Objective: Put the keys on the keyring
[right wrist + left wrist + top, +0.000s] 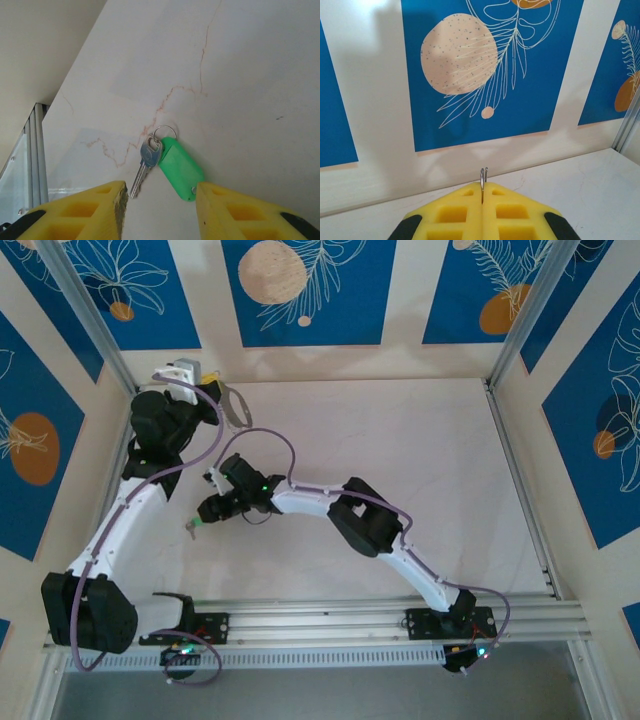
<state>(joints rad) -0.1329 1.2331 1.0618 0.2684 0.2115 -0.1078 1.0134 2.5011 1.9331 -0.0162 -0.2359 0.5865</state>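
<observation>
We look down on a white, veined table (420, 460) boxed in by a wall (310, 290) of blue leaf-print panels.

The left arm (130, 510) runs up the table's left edge to its far left corner. The right arm (370, 525) starts at the table's near edge and bends across to a spot left of the table's middle.

At that far left corner the left gripper (215, 385) is held off the table. In its wrist view the yellow fingers (510, 212) press flat together, clenched (483, 189) on the keyring (483, 175). Two thin wire ends poke up from the seam. From above, the keyring's grey loop (237, 405) hangs out past the fingertips over the table.

The right gripper (205, 512) is low over the table left of its middle. Its jaws stand apart (160, 192), grasping nothing.

The keys (165, 160) lie flat on the table just beyond those fingertips and between them, touching neither; from above they show as a small speck (192, 528). We make out one silver key and a green tag (181, 169), joined at the top by a small split ring (165, 131).
</observation>
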